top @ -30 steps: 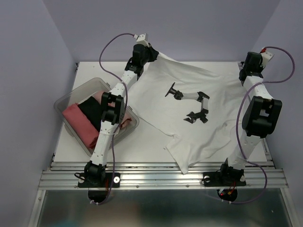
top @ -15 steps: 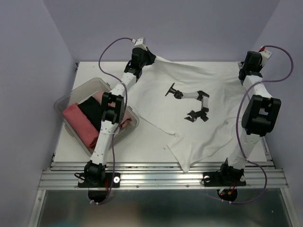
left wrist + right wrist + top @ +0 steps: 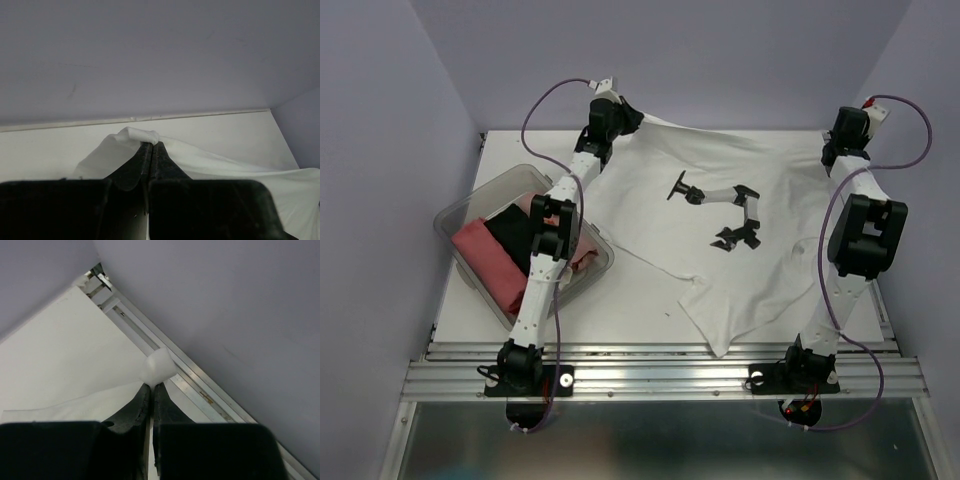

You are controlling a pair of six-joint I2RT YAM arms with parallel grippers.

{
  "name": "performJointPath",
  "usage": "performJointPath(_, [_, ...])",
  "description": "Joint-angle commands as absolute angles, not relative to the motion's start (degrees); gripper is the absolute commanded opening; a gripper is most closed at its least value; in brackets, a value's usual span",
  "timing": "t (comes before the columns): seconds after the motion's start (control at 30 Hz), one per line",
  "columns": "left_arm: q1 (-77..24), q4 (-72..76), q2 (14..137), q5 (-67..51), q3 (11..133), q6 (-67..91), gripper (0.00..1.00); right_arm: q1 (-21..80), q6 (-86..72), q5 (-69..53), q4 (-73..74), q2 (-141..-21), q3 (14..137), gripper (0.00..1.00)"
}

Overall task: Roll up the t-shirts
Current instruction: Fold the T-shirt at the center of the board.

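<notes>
White t-shirt (image 3: 650, 215) spread over the desk (image 3: 620, 300), middle to right – both far corners lifted. Left gripper (image 3: 151, 146) pinches one corner at the far edge, right gripper (image 3: 151, 386) pinches the other by the far-right corner.

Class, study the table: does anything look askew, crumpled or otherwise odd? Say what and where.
The white cloth t-shirt with a black print lies skewed: the left gripper and right gripper pinch its far corners, while its near end sits bunched near the front edge.
</notes>
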State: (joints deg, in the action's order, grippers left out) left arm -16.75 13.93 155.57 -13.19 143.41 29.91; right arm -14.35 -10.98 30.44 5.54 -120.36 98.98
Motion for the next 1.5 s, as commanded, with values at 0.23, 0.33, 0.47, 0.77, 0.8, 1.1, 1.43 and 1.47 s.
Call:
performJointPath(0.23, [-14.3,16.5,153.1,-17.7,146.3,32.0,0.00,-15.5,-15.9,27.2,6.3,-114.1,96.0,0.01])
performJointPath(0.33, [-14.4,15.2,152.4,-18.5,145.9,31.7,0.00,-15.5,-17.3,26.7,8.6,-110.0,92.6,0.01])
performJointPath(0.47, [-14.3,11.1,150.1,-18.0,144.7,29.2,0.00,-15.5,-18.3,26.1,13.5,-105.7,87.0,0.01])
performJointPath(0.77, [-14.2,8.4,146.6,-19.8,141.8,28.7,0.00,-15.5,-26.2,20.0,18.8,-96.2,78.3,0.01])
performJointPath(0.8, [-14.1,8.2,146.7,-19.6,142.0,28.7,0.00,-15.5,-27.7,18.4,19.2,-94.4,77.1,0.01])
performJointPath(1.1, [-13.8,7.6,147.3,-22.1,142.8,28.1,0.00,-10.2,-29.9,15.2,21.0,-84.5,69.2,0.01])
performJointPath(1.43, [-12.0,3.7,146.3,-21.9,141.9,25.0,0.00,-6.2,-30.5,17.9,23.8,-80.6,63.4,0.01])
performJointPath(1.47, [-11.9,3.4,146.4,-21.8,141.8,24.8,0.00,-5.7,-30.8,17.8,24.0,-80.0,62.9,0.01])
